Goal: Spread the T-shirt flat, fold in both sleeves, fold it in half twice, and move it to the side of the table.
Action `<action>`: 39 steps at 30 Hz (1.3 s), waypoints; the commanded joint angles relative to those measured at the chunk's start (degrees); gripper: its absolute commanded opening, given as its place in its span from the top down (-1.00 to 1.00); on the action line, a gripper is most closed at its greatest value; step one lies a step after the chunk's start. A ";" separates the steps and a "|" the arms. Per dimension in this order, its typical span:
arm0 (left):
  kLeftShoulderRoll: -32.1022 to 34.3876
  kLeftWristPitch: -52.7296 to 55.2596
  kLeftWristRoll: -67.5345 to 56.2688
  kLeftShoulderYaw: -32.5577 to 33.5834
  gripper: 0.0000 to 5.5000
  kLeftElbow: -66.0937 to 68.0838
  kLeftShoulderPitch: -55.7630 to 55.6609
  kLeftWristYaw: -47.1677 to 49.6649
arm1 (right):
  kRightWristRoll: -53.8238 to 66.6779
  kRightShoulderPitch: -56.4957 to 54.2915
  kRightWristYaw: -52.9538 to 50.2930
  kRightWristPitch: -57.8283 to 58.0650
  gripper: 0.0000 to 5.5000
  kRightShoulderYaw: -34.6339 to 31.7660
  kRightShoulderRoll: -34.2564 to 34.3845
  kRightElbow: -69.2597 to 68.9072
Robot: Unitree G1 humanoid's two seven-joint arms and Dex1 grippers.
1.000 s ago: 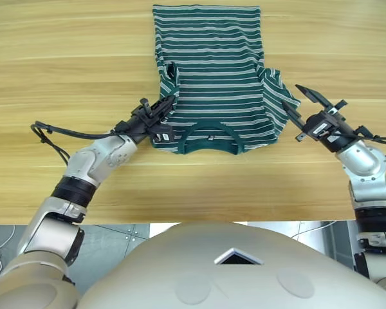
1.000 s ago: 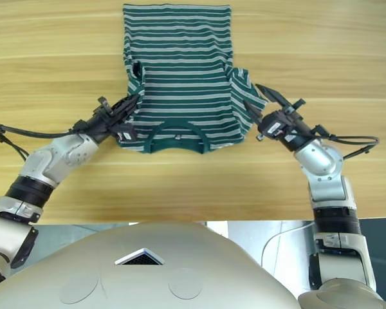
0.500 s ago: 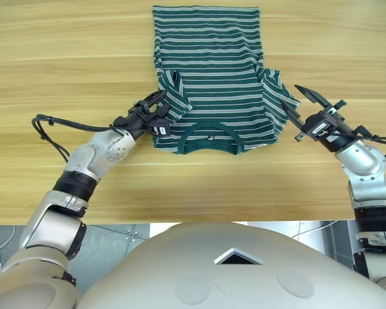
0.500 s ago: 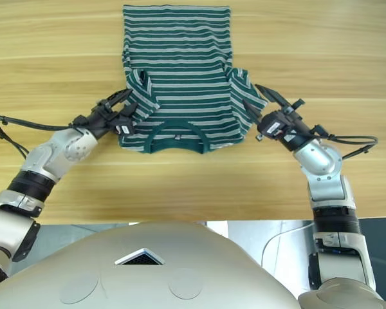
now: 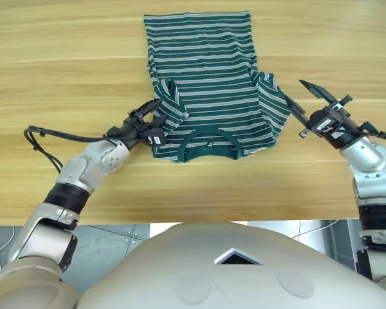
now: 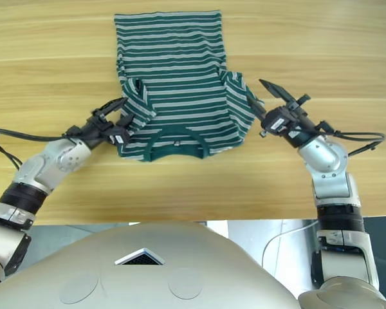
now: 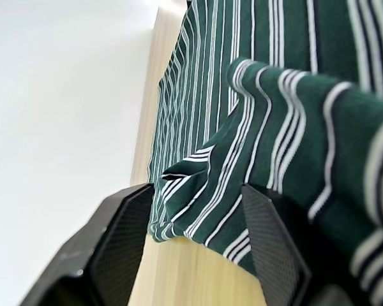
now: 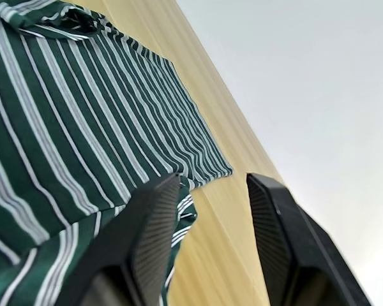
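Observation:
A green T-shirt (image 5: pixel 206 71) with white stripes lies on the wooden table (image 5: pixel 64 64), its collar (image 5: pixel 206 138) toward me. The left sleeve (image 5: pixel 170 103) is turned in over the chest. The right sleeve (image 5: pixel 271 103) still sticks out, rumpled. My left gripper (image 5: pixel 152 114) is at the shirt's left shoulder. It is open, and a fold of striped fabric (image 7: pixel 204 191) lies between its fingers. My right gripper (image 5: pixel 303 100) is open just right of the right sleeve, with the sleeve's edge (image 8: pixel 179 210) beside one finger.
Bare wood stretches to both sides of the shirt and beyond its hem. The table's front edge (image 5: pixel 180 217) runs just below both arms. A black cable (image 5: pixel 42 136) loops off my left forearm over the table.
My left gripper drew back to the left. The shirt slid left with it and turned slightly. The left sleeve settled onto the chest. My right gripper barely moved.

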 commanded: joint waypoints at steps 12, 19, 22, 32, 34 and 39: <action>9.27 4.50 0.81 3.64 0.06 -6.01 20.02 -3.44 | -15.83 0.80 -6.68 -1.18 0.29 1.12 -4.56 5.31; 9.46 3.98 1.97 6.57 0.06 -5.68 16.79 -1.96 | -20.91 9.13 -6.10 -0.76 0.29 2.47 -8.10 -0.30; 8.36 1.05 -0.55 7.19 0.06 -10.03 18.41 -2.04 | -23.03 12.87 -6.18 0.37 0.29 2.70 -8.92 -2.91; 6.51 -2.52 -6.23 14.14 0.06 -22.69 23.03 -1.64 | -32.91 6.85 -12.67 4.48 0.29 9.14 -5.81 1.33; 6.53 -2.54 -6.14 15.42 0.06 -23.21 23.49 -1.86 | -34.57 4.78 -14.95 5.12 0.29 10.24 -5.75 3.35; 5.65 -2.25 -5.47 17.01 0.06 -22.76 23.51 -1.98 | -35.83 2.19 -18.04 5.22 0.29 12.19 -6.27 6.76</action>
